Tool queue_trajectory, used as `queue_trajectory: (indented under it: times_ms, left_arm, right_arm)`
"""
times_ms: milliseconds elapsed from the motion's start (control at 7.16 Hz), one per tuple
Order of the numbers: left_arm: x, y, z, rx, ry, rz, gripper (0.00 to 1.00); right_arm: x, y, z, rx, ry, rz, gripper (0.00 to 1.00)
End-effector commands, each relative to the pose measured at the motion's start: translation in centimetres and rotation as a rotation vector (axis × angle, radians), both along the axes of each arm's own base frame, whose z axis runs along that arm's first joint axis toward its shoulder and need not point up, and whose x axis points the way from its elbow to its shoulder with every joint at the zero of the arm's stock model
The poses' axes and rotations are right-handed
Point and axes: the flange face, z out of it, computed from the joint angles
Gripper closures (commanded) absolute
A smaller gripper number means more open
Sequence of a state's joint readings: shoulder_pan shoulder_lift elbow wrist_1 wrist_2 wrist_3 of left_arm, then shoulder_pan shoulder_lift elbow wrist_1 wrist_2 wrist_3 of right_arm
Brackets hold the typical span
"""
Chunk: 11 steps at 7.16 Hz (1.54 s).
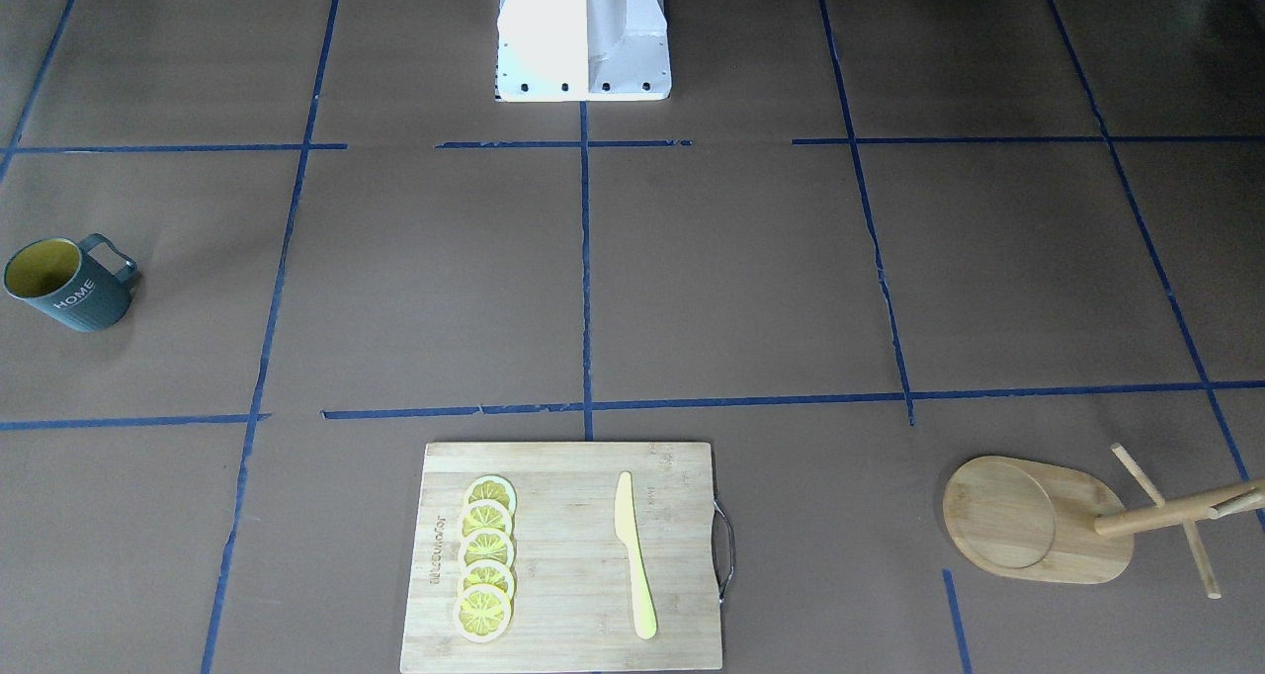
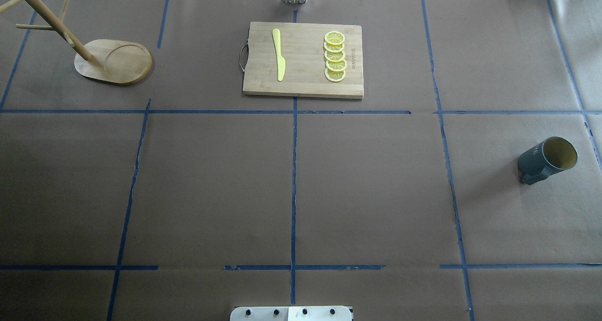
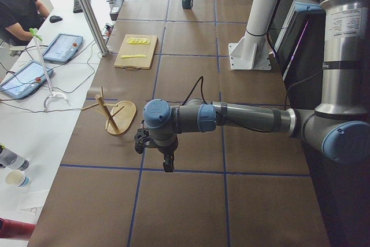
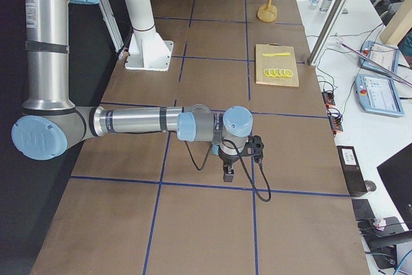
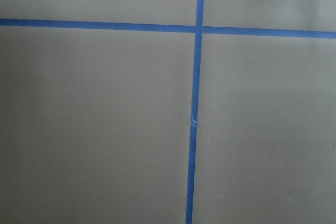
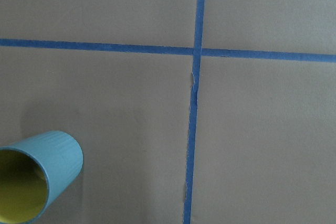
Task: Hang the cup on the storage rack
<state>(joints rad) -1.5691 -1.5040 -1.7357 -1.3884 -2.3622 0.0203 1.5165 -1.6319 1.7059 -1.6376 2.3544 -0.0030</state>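
Observation:
The cup (image 1: 69, 284) is a dark teal-grey mug with a yellow inside and white "HOME" lettering. It stands upright near the table's end on my right side (image 2: 548, 160). Its rim shows at the lower left of the right wrist view (image 6: 37, 177). The storage rack (image 2: 115, 62) is a bamboo mug tree with an oval base, at the far left corner (image 1: 1038, 521). My left gripper (image 3: 167, 165) hangs over bare table near the rack; I cannot tell if it is open. My right gripper (image 4: 228, 175) shows only in the exterior right view; I cannot tell its state.
A rectangular bamboo cutting board (image 2: 303, 60) lies at the far middle, with a yellow knife (image 2: 278, 55) and a row of lemon slices (image 2: 335, 56) on it. The white robot base (image 1: 583, 32) stands at my edge. Blue tape lines grid the brown table cover.

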Motion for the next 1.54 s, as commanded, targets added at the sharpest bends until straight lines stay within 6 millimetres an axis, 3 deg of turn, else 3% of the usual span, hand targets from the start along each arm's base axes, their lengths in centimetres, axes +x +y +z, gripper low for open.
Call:
queue_trajectory:
  times_ms: [0, 698, 1117, 1397]
  left_arm:
    - [0.0, 0.0, -0.1, 0.005, -0.007, 0.003, 0.0]
    - [0.0, 0.0, 0.0, 0.004, -0.009, -0.001, 0.0]
    - [0.1, -0.3, -0.6, 0.018, -0.009, 0.0, 0.0]
    - [0.1, -0.1, -0.7, 0.02, -0.009, 0.0, 0.0]
  right_arm:
    - [0.0, 0.0, -0.1, 0.005, 0.0, -0.002, 0.0]
    - [-0.4, 0.0, 0.1, 0.009, 0.001, -0.015, 0.0]
    - [-3.1, -0.6, -0.5, 0.061, 0.001, -0.067, 0.0]
    - [-3.5, -0.5, 0.5, 0.04, -0.002, -0.076, 0.0]
